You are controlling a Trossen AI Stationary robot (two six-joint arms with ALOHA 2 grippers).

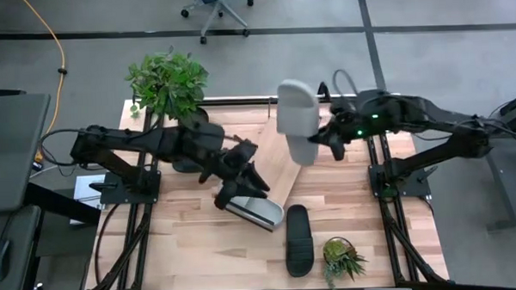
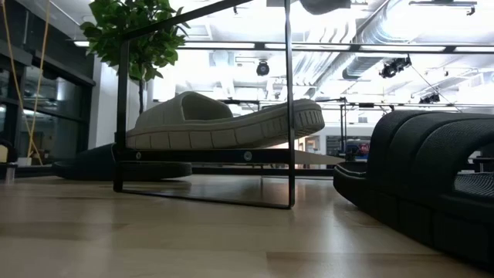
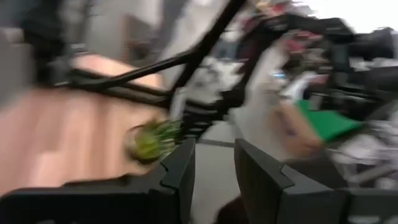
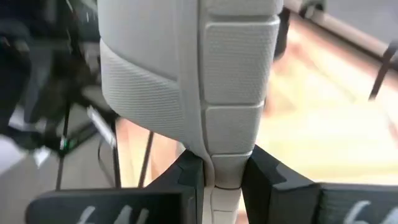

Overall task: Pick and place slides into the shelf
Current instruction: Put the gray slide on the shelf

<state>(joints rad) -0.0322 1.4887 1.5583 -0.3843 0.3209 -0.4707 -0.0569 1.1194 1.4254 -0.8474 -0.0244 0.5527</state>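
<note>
Left wrist view: heavily motion-blurred; small potted plant (image 3: 152,140) only green smear beside dark frame bars.
Black slide (image 2: 432,181), low view: cut off at right edge.
Pale slide (image 4: 193,74), right wrist view: cut off at top edge.
Shelf (image 1: 284,157): partly hidden under arms.

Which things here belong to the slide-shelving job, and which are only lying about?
Belong: pale grey-green slide sandal in the right gripper; second pale slide sandal by the left gripper; black slide sandal; light-wood plank shelf.
Lying about: tall leafy potted plant; small spiky potted plant.
</note>
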